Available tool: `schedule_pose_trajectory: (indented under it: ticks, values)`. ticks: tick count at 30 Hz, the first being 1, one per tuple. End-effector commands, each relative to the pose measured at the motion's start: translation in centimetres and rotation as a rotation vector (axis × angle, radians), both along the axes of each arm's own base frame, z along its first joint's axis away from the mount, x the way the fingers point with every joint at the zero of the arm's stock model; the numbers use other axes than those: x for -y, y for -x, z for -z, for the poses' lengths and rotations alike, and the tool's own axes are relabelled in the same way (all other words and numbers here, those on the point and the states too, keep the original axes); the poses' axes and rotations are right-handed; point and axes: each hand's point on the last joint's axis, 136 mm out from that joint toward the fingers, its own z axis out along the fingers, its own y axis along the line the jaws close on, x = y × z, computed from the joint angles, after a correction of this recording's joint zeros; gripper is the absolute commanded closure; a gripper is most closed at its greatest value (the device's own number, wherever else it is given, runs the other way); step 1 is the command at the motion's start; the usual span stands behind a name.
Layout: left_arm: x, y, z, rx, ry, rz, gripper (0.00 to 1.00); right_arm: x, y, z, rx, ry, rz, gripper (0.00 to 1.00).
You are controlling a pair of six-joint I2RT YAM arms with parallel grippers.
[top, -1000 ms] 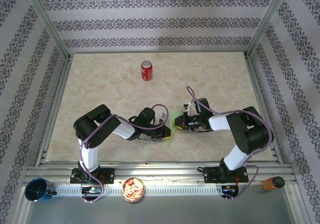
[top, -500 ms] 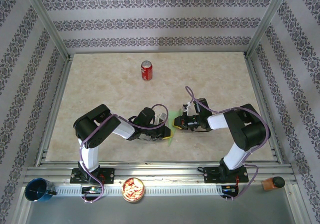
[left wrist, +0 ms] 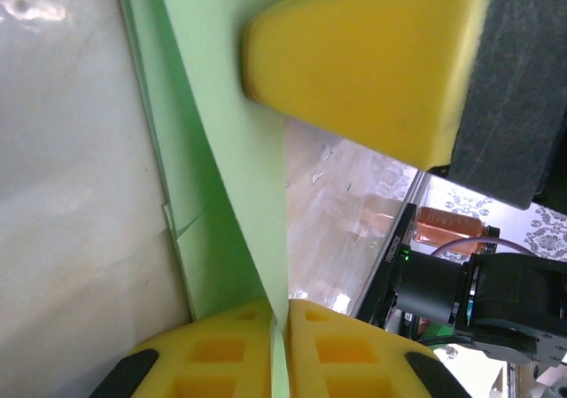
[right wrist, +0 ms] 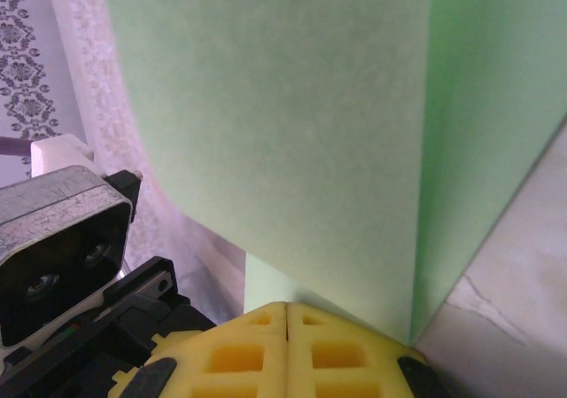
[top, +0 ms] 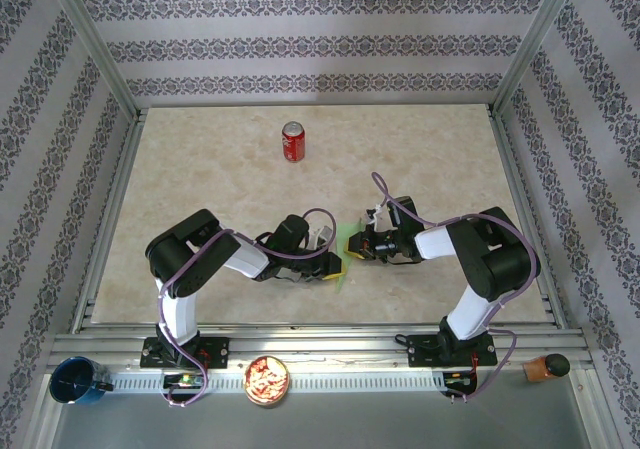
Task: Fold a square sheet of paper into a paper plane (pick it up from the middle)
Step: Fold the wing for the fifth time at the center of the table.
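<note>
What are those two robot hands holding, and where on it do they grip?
Both pinch the folded green paper. The left hand grips one edge of it and the right hand grips the opposite side.

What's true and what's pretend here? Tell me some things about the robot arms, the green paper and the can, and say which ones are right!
1. The paper is light green. True.
2. The red can lies on its side. False: it stands upright.
3. The left pincer and the right pincer both pinch the paper. True.
4. The can sits between the two pincers. False: it stands apart, farther back on the table; the paper is between them.
5. The pincers' fingers are yellow. True.
</note>
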Motion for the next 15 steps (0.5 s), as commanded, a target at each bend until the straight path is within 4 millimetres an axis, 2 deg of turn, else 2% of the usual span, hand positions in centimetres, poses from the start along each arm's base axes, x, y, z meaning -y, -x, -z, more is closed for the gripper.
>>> schedule_pose_trajectory:
  ticks: [1,4,12,15]
  values:
    - [-1.5,1.3,1.1,-0.059,-0.033,0.015,0.88,1.1,-0.1,2.6,-0.036,0.104,0.053,0.96]
    - [-1.4,1.6,0.7,-0.061,-0.024,0.026,0.93,1.1,-0.1,2.6,-0.038,0.105,0.054,0.96]
    - [-1.2,2.4,0.7,-0.066,-0.040,0.068,0.99,1.2,0.1,2.8,-0.050,0.113,0.055,0.97]
    - [-1.1,2.7,0.6,-0.072,-0.042,0.085,0.94,1.3,0.1,3.0,-0.055,0.123,0.058,0.97]
